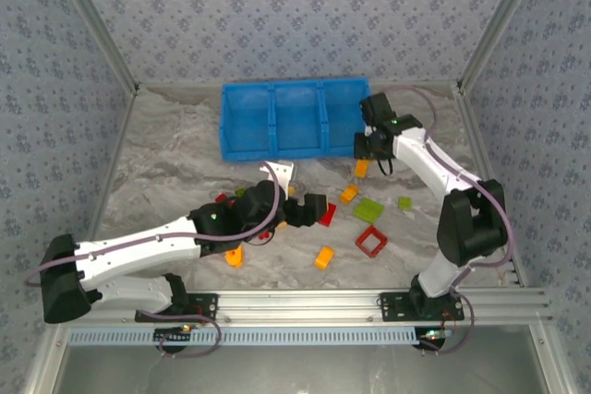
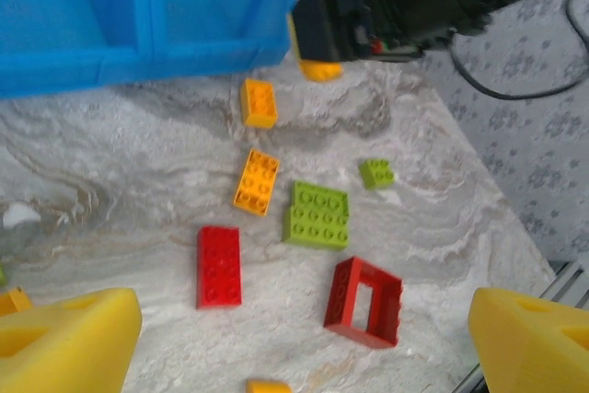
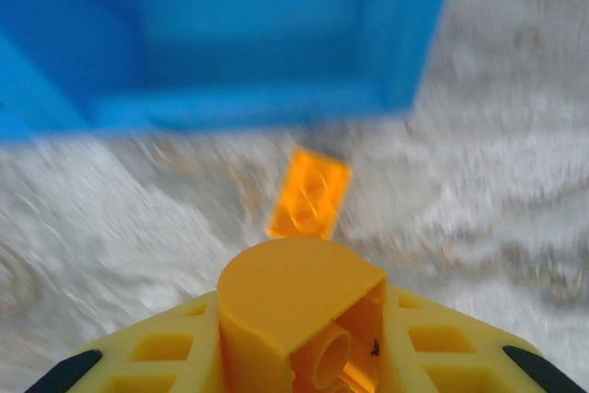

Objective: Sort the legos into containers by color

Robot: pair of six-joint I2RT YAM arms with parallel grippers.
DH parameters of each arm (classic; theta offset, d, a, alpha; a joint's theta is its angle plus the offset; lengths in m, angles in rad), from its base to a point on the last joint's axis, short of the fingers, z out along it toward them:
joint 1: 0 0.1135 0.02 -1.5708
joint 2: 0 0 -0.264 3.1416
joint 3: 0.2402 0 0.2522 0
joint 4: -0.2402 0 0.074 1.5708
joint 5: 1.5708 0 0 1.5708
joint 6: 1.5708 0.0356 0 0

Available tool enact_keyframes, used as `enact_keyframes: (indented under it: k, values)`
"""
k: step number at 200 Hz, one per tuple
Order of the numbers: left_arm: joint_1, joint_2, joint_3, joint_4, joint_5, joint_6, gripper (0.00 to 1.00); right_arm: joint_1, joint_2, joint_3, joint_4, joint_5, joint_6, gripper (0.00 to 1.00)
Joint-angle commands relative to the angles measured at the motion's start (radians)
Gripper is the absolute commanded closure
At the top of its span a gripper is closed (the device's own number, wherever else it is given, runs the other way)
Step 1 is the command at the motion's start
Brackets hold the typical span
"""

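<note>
**No legible markings.** No text, label, brand, number or sign could be read. The walls of the blue bin (image 1: 277, 113) were seen to be plain. The studs of the loose bricks (image 2: 317, 213) on the worktop (image 2: 138, 181), and of the orange brick (image 3: 299, 319) between the right fingers (image 3: 166, 352), were too blurred for any embossing to be made out.

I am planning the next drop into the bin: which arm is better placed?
Right. The right gripper is closed on an orange brick beside the blue bin's right end; the left gripper is open over loose bricks.
</note>
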Motion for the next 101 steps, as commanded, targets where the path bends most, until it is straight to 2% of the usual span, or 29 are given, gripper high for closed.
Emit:
enact_keyframes:
  k: [1,53,101]
  values:
    - [0.031,0.0,0.097,-0.074,-0.032,0.065,0.08,-0.005,0.135,0.128,-0.023,0.009,0.004,0.67]
    - [0.079,0.036,0.176,-0.163,-0.046,0.077,0.08,-0.016,0.44,0.438,-0.063,-0.004,-0.003,0.66]
    - [0.117,0.035,0.19,-0.394,-0.088,-0.015,0.11,-0.02,0.556,0.55,-0.097,-0.025,0.012,0.59]
